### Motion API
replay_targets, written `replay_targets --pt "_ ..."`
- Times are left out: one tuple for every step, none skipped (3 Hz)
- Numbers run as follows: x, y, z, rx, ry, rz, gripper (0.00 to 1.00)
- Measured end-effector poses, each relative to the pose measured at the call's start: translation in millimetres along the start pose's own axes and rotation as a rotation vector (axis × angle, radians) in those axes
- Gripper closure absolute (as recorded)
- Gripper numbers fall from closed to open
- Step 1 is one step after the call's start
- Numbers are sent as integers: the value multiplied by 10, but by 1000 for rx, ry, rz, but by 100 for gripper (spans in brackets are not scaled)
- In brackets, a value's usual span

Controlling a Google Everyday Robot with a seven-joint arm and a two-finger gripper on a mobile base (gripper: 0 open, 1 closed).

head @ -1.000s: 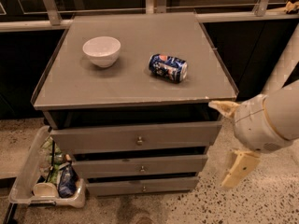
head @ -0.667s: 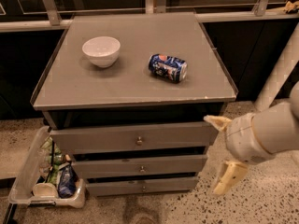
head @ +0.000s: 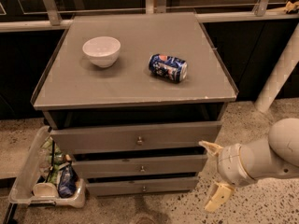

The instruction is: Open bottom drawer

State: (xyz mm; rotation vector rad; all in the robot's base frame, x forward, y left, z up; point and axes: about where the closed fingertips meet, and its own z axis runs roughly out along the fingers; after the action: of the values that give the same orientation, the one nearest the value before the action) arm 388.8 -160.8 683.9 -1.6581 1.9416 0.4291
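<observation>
gripper: my gripper point(head: 214, 172) sits around 4 o'clock in the view, just off the cabinet's right front corner and low over the floor
fingers: the two cream fingers point(head: 211, 147) are spread wide, one above the other, with nothing between them and touching nothing
bottom drawer: the bottom drawer point(head: 117, 186) is at 6 o'clock, the lowest of three grey fronts, with a tiny knob point(head: 144, 188) dead centre; it looks pushed in, and its right end is at 9 o'clock from the gripper, near but apart
other drawers: the middle drawer point(head: 112, 166) and top drawer point(head: 103, 138) are stacked above it with dark gaps between
writing: the blue can point(head: 168, 67) lies on its side on the cabinet top point(head: 140, 90); it has red and white print, but I can't read any lettering; the white bowl point(head: 101, 50) at 9 o'clock from it is plain
edges: the can is well in from the right edge and the bowl well in from the left
room: speckled floor point(head: 187, 213) shows at 6 o'clock; a clear plastic bin point(head: 28, 171) of bottles hugs the cabinet's left side at 8 o'clock; a white pole point(head: 280, 69) leans at 3 o'clock
</observation>
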Motion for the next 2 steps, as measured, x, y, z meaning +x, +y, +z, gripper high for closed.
replay_targets --pt "-1 14 11 -5 -5 4 0" --pt "118 21 184 -20 -18 18 0"
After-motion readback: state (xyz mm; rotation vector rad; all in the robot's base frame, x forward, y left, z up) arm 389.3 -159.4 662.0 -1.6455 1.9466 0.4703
